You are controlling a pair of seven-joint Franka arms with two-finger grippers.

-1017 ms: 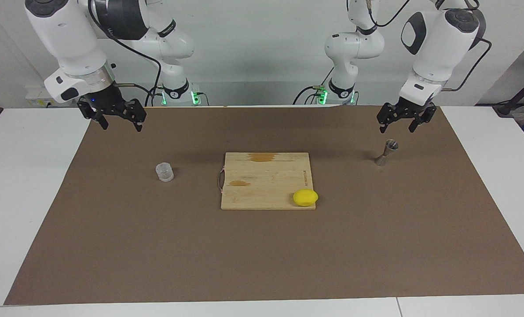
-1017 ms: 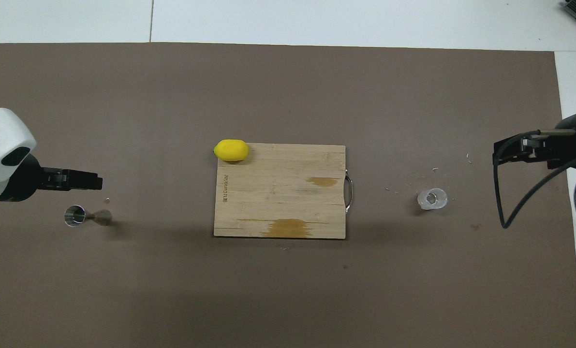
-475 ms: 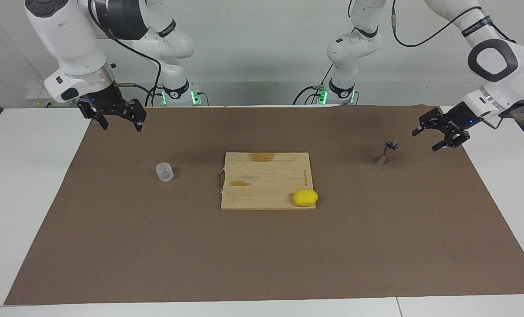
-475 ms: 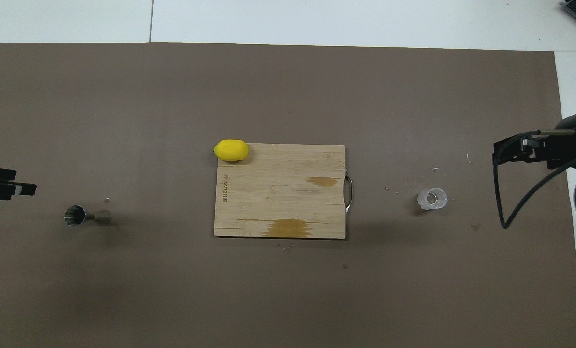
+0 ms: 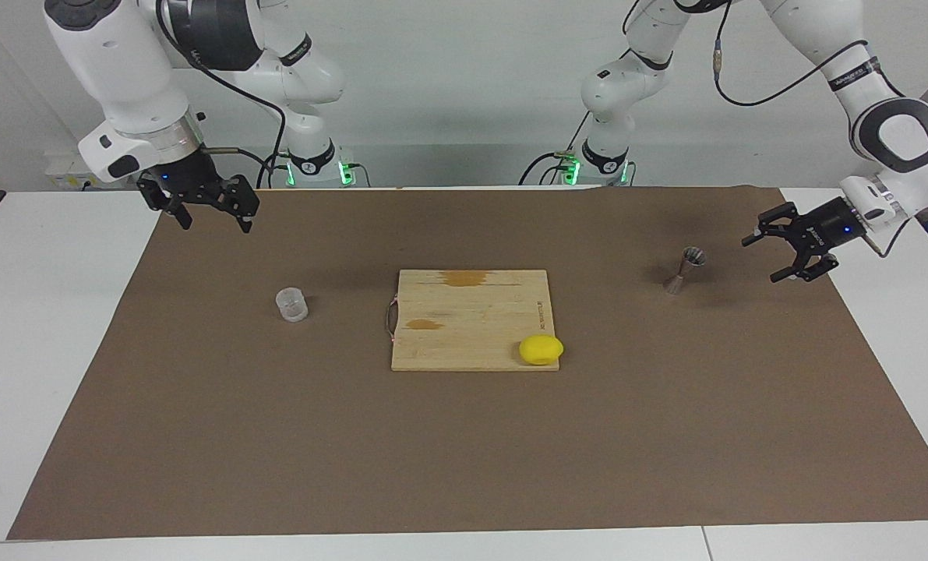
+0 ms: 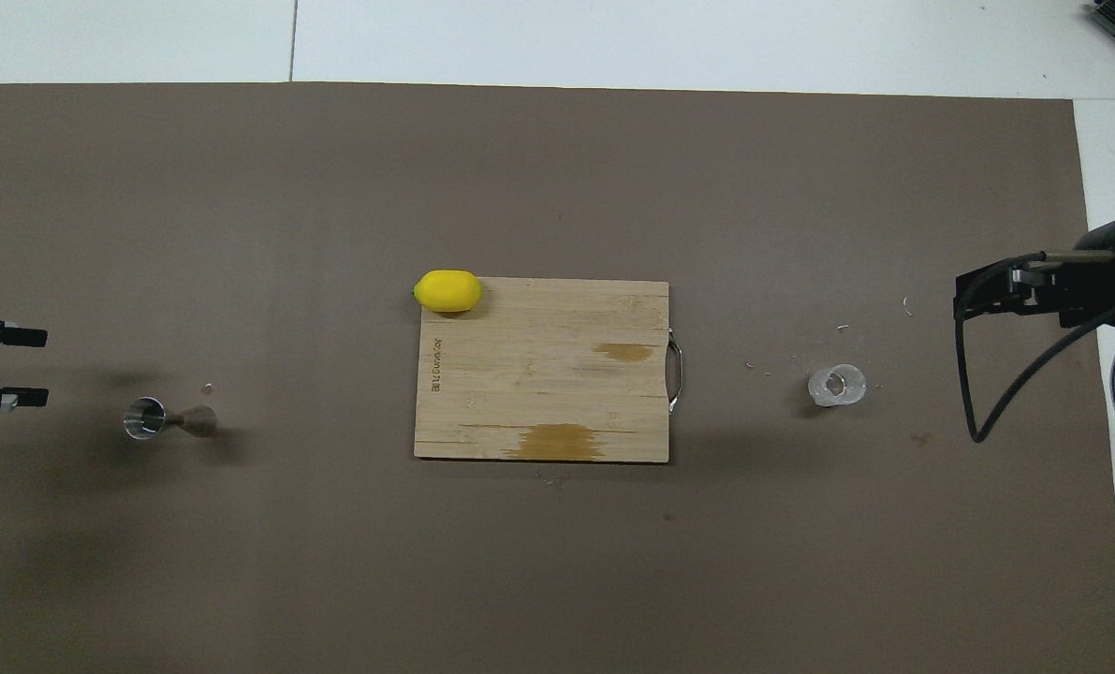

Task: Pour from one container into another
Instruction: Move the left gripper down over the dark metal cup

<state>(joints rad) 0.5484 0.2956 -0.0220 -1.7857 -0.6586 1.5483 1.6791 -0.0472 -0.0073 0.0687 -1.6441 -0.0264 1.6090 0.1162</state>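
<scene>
surface: white table [image 5: 51,327] under a brown mat [image 5: 464,436]; grey wall and both arm bases show only in the facing view
board: wooden cutting board [image 5: 471,319] mid-mat, lemon [image 5: 541,349] on the corner farthest from the robots, toward the left arm's end
clear cup: clear ribbed cup [image 5: 291,305] upright on the mat, beside the board toward the right arm's end, well apart from it
jigger: metal jigger [image 5: 683,269] upright on the mat toward the left arm's end; overhead view looks into its open top [image 6: 145,417]
view diff: overhead shows only the left fingers at the frame edge; facing shows the whole wrist and elbow
left gripper: left gripper [image 5: 775,253] raised over the mat edge, turned sideways, pointing at the jigger, near but not touching; jaws wide, empty
right gripper: right gripper [image 5: 214,222] raised over the mat toward the right arm's end, pointing down, waiting; jaws wide, empty
room: open mat all round the cup and jigger; large bare strip on the part farthest from the robots
</scene>
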